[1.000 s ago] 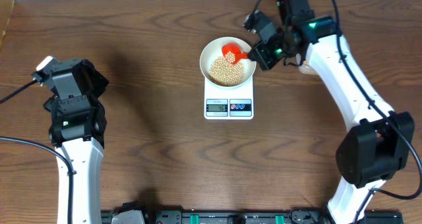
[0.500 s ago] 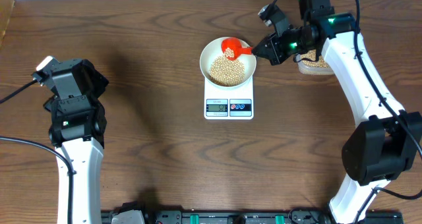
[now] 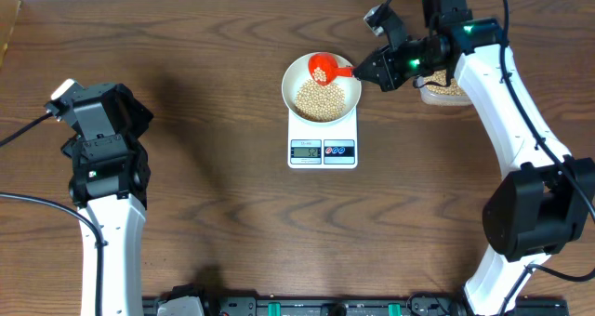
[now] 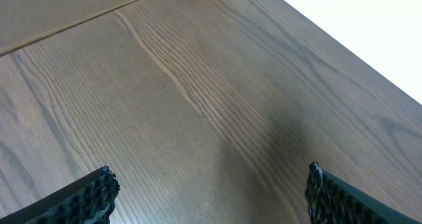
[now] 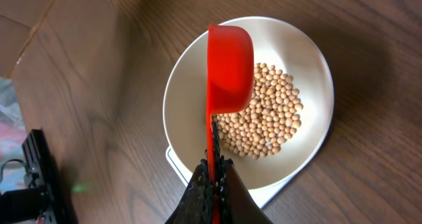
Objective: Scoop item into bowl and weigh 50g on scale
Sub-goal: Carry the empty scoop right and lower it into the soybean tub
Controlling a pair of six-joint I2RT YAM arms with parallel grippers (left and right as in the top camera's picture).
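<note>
The white bowl [image 3: 321, 89] sits on the white scale [image 3: 323, 149] and holds a heap of tan beans [image 3: 319, 99]. My right gripper [image 3: 369, 72] is shut on the handle of a red scoop [image 3: 324, 69], which it holds over the bowl's far rim with a few beans in its cup. In the right wrist view the scoop [image 5: 229, 69] shows edge-on above the bowl [image 5: 191, 92] and its beans [image 5: 264, 122], clamped in the jaws [image 5: 213, 178]. My left gripper [image 4: 211, 188] is open and empty over bare wood, far left of the scale.
A clear tub of beans [image 3: 444, 90] stands right of the bowl, partly hidden under my right arm. The table's far edge runs along the top of the overhead view.
One second ago the scoop was tipped down into the bowl's right side. My right gripper has since turned a little, lifting the scoop only slightly. It has held still for the last half second.
</note>
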